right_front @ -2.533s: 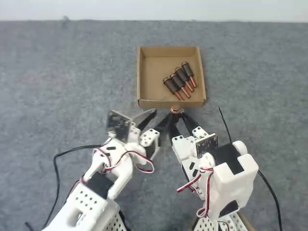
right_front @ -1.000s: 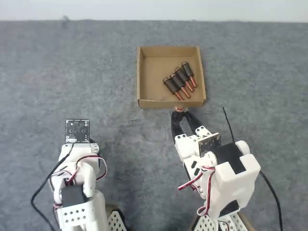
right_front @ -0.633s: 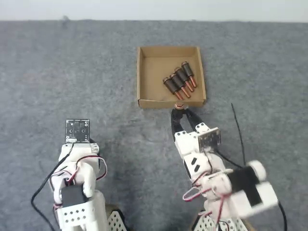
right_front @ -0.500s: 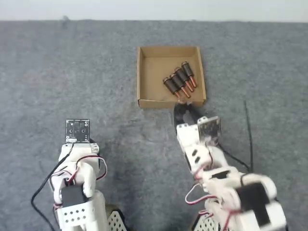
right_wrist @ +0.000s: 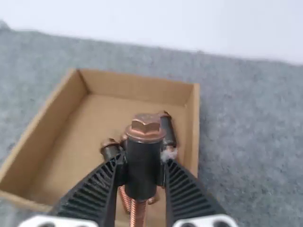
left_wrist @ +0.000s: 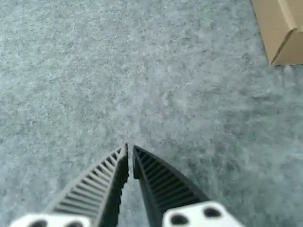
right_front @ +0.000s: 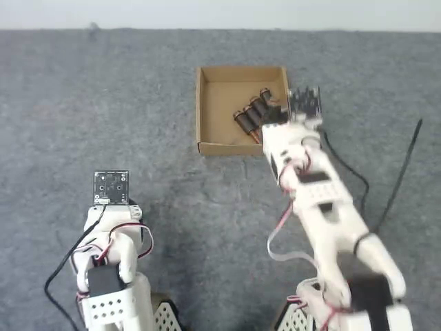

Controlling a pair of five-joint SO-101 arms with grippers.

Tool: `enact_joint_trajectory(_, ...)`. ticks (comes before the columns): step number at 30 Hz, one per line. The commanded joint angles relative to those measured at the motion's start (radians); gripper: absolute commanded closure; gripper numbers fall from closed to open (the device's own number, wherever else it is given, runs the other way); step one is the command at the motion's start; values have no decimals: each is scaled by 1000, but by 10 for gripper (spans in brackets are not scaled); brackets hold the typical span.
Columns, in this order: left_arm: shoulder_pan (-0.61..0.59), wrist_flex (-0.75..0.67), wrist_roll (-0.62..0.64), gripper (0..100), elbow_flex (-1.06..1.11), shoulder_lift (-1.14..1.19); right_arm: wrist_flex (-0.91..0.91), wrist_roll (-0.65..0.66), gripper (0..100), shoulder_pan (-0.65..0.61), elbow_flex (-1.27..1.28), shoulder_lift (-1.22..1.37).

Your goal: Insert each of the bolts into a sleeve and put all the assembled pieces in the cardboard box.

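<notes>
right gripper (right_wrist: 143, 161) clamped on black sleeve with copper hex bolt through it (right_wrist: 142, 146), bolt head sticking out past the fingertips; held over open brown cardboard box (right_front: 202, 103), above the other assembled pieces (right_front: 248, 118) lying side by side inside; left gripper (left_wrist: 129, 152) over grey carpet (left_wrist: 142, 71), well apart from box, jaws closed on nothing
</notes>
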Motion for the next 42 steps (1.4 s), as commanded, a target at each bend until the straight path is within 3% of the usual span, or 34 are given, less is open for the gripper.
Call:
enact_joint_trajectory(1, -2, 2, -12, 988, -13, -8, 157, 11, 991, 27, -308, 117)
enact_joint_trajectory(17, -2, 2, -14, 988, -13, -8, 522, 12, 987, 47, -1033, 763)
enact_joint_trajectory(21, -2, 2, -14, 988, -13, -8, 633, 6, 919, 45, -1152, 840)
enact_joint_trajectory(26, -2, 2, -14, 988, -13, -8, 656, 5, 861, 45, -1191, 863)
enact_joint_trajectory(32, -2, 3, -64, 988, -13, -8, 680, 5, 991, 51, -1189, 822)
enact_joint_trajectory(42, -2, 5, -89, 988, -13, -8, 957, 3, 991, 84, -1188, 677)
